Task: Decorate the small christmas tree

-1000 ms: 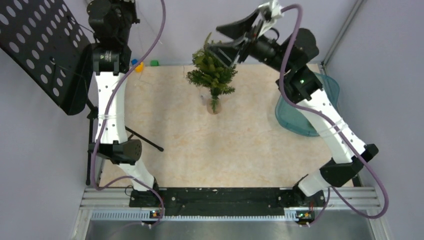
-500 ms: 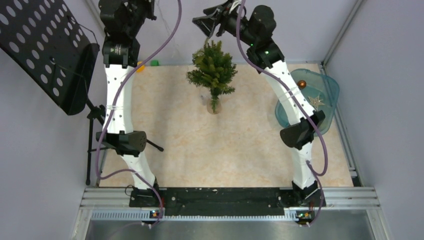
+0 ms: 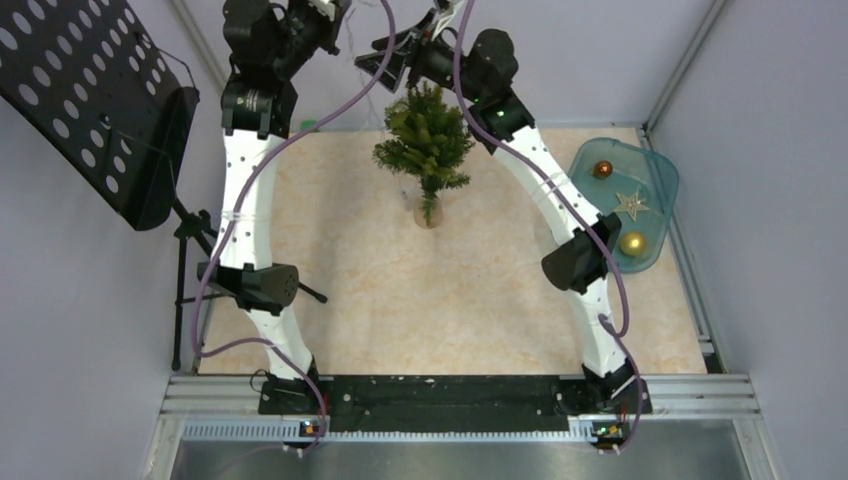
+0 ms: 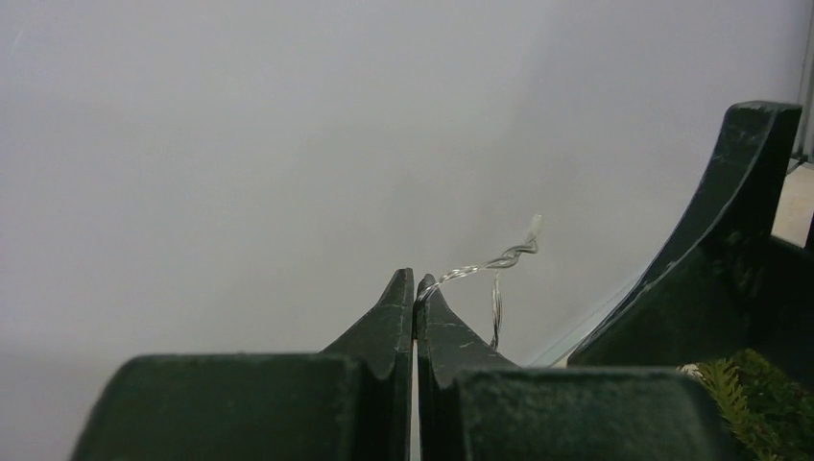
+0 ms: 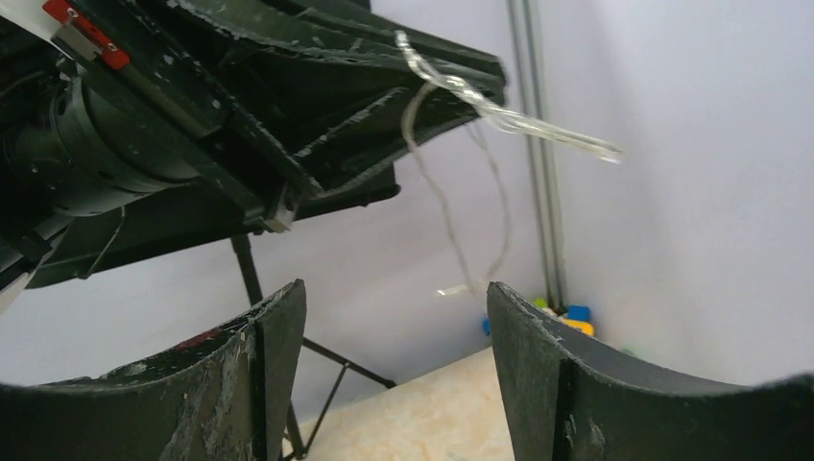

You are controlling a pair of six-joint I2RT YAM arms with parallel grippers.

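Note:
The small christmas tree point(image 3: 428, 135) stands at the back middle of the table; a bit of its green shows in the left wrist view point(image 4: 758, 394). My left gripper point(image 3: 322, 18) is raised behind and left of the treetop, shut point(image 4: 415, 283) on a thin twisted silver wire point(image 4: 480, 267). The wire point(image 5: 499, 115) hangs from it in the right wrist view. My right gripper point(image 3: 386, 60) is open point(image 5: 395, 293) and empty, just below and right of the left gripper. One of its fingers point(image 4: 739, 240) shows beside the wire.
A teal tray point(image 3: 660, 165) at the right edge holds an orange ball point(image 3: 602, 169), a gold star point(image 3: 631, 205) and a gold ball point(image 3: 632, 243). A black perforated music stand point(image 3: 90, 100) stands left of the table. Small coloured blocks point(image 5: 576, 317) lie by the back wall.
My right arm has swung left from beside the tree to behind its top, uncovering the tray. My left gripper has moved right toward it, still shut on the wire.

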